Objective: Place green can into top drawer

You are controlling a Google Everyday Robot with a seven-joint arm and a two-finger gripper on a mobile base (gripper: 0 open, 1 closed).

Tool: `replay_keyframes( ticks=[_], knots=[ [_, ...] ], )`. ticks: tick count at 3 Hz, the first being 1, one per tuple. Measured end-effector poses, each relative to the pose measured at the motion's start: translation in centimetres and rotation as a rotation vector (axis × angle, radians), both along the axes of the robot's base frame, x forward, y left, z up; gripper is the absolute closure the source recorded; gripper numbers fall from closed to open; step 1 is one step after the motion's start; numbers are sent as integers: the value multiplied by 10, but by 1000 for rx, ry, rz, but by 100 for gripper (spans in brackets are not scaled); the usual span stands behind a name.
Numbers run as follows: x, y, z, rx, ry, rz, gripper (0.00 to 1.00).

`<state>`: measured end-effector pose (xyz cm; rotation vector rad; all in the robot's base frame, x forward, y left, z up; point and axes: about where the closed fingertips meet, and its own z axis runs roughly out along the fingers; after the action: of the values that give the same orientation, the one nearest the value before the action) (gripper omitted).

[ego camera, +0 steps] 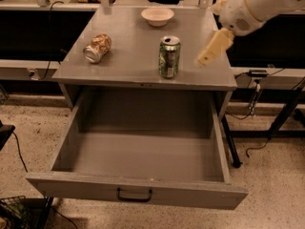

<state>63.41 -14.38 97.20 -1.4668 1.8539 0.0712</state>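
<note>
Hand near can on desk, apart; grip open, empty.
Probably light, thin-walled, slick, easily dented: best clasped gently round mid-body, upright, for drawer.

Single view; high, front of cabinet, tilted down onto top drawer; tool upper right.

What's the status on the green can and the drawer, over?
Cream two-finger gripper hovers right of green-and-white aluminium can, not touching. Can upright on grey tabletop. Wide grey top drawer open, empty. Toppled tan can, white bowl off the path.
</note>
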Motion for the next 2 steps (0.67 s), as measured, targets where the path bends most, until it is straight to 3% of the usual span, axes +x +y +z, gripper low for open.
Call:
replay_keyframes(
  ticks=[1,2],
  knots=[
    [54,35,-17,173,-22,48,0],
    [83,50,-39,286,3,44,0]
  ],
)
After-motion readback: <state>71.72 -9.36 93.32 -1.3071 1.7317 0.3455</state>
